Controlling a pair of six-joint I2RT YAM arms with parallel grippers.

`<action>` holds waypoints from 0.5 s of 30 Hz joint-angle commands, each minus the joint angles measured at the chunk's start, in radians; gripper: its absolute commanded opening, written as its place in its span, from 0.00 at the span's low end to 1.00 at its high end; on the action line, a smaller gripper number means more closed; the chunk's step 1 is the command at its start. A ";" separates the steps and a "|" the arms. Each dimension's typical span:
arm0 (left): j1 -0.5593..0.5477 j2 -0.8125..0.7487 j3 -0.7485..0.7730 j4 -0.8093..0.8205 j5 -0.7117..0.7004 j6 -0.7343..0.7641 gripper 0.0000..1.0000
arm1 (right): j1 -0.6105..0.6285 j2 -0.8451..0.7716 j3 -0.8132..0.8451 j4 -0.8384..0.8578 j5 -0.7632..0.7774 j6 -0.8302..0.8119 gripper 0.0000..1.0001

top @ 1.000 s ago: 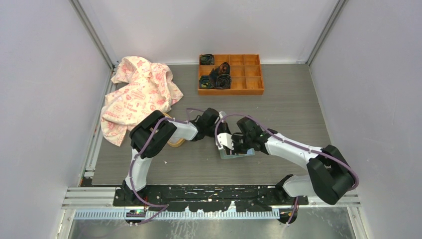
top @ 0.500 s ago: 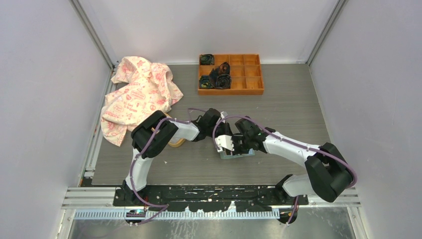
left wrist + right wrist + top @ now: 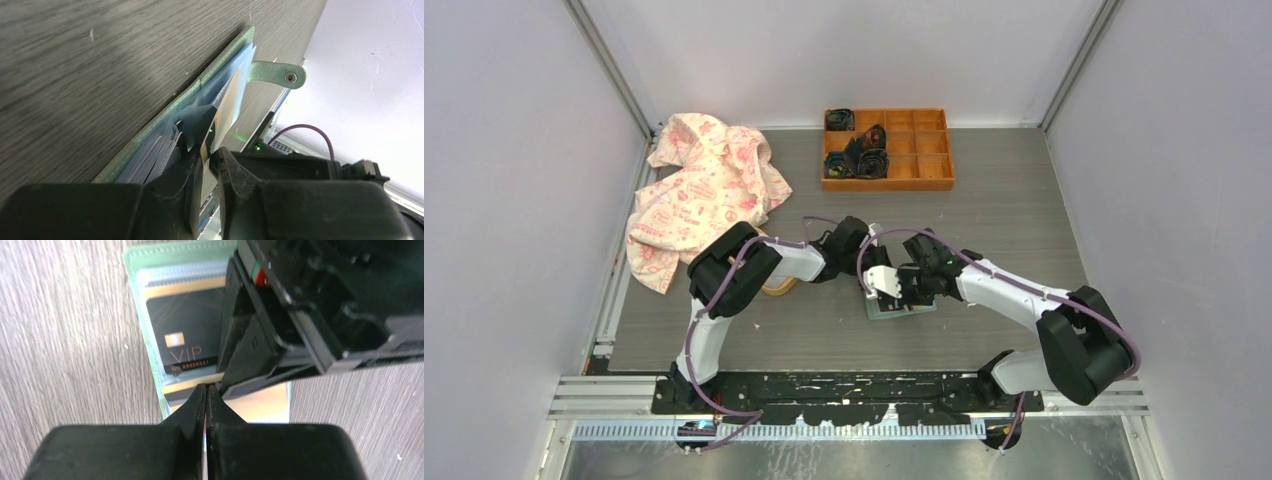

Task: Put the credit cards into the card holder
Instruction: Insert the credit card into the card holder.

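At mid-worktop (image 3: 1004,220), top view: left arm (image 3: 769,262) and right arm (image 3: 1009,290) meet over the card holder (image 3: 914,309), which lies flat and open. Bare woodgrain surrounds it. The cloth (image 3: 699,190) and orange tray (image 3: 919,160) sit close together, toward the far edge.

Left wrist view: left hand (image 3: 207,160) straddles a thin card (image 3: 227,102) standing in a clear sleeve; gripping or loose, cannot tell. Holder rim pebbled, mint. Tab (image 3: 275,74) carries a round snap.

Right wrist view: right hand (image 3: 206,392) closed on a thin sleeve edge, tips at a glossy black VIP card (image 3: 185,335) in the holder.
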 commanded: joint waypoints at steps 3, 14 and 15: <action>0.004 0.006 -0.019 -0.160 -0.050 0.062 0.21 | -0.032 -0.001 0.028 -0.024 0.068 -0.017 0.01; 0.011 -0.081 -0.024 -0.205 -0.101 0.104 0.23 | -0.127 -0.116 0.038 -0.077 -0.212 0.041 0.02; 0.012 -0.088 -0.023 -0.210 -0.106 0.107 0.23 | -0.128 -0.118 0.040 -0.078 -0.214 0.043 0.02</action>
